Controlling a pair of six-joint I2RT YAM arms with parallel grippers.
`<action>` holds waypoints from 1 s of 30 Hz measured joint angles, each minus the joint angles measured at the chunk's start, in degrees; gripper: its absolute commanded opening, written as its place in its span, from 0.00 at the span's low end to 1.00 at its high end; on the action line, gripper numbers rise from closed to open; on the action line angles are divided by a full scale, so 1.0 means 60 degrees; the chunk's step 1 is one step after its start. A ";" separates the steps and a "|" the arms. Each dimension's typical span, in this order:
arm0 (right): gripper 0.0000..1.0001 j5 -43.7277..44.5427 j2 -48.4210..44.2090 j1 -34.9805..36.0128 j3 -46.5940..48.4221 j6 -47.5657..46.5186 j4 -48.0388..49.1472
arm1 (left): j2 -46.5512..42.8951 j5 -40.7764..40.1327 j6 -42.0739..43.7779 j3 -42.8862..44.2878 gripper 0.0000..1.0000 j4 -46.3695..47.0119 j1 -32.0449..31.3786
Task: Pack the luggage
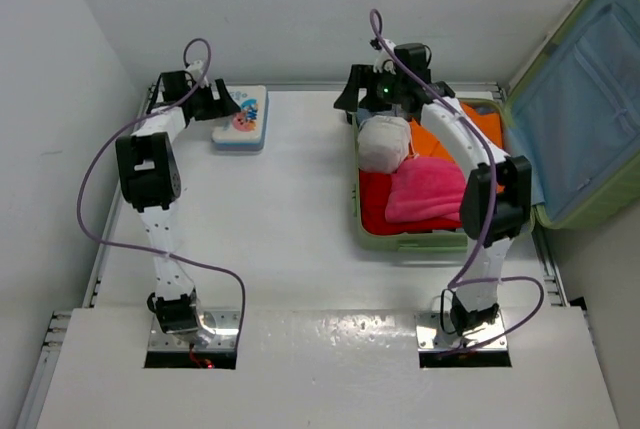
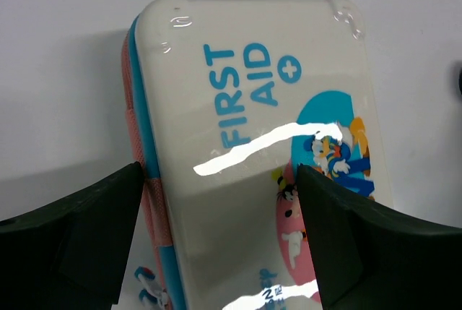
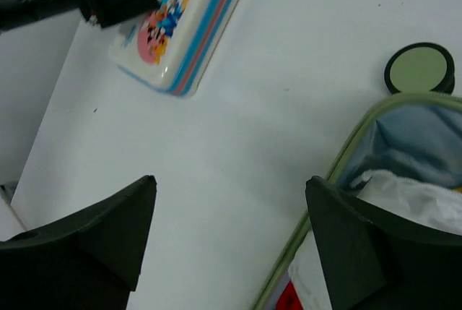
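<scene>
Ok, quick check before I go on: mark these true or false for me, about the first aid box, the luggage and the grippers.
1. The first aid box is inside the luggage. False: it lies on the table, at the left gripper.
2. The luggage is open. True.
3. The right gripper is shut on the pink towel. False: it is open and empty.
4. The pink towel lies in the luggage. True.

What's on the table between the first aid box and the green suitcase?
Nothing. The top view shows only bare white table between the first aid box and the suitcase.
</scene>
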 measured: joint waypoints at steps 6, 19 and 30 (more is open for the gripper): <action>0.75 0.0688 0.1443 0.0474 0.1180 0.0215 -0.0251 | -0.1840 0.0193 0.0339 -0.2783 0.80 0.0102 -0.0441; 0.81 0.1355 0.3993 0.2386 0.3413 0.1282 -0.1042 | -0.3603 0.2645 -0.1304 -0.6448 0.83 -0.0022 0.0576; 1.00 0.0437 0.5308 0.3144 0.2951 0.3825 -0.0386 | -0.4091 0.2860 -0.2189 -0.7606 0.99 0.0466 0.0984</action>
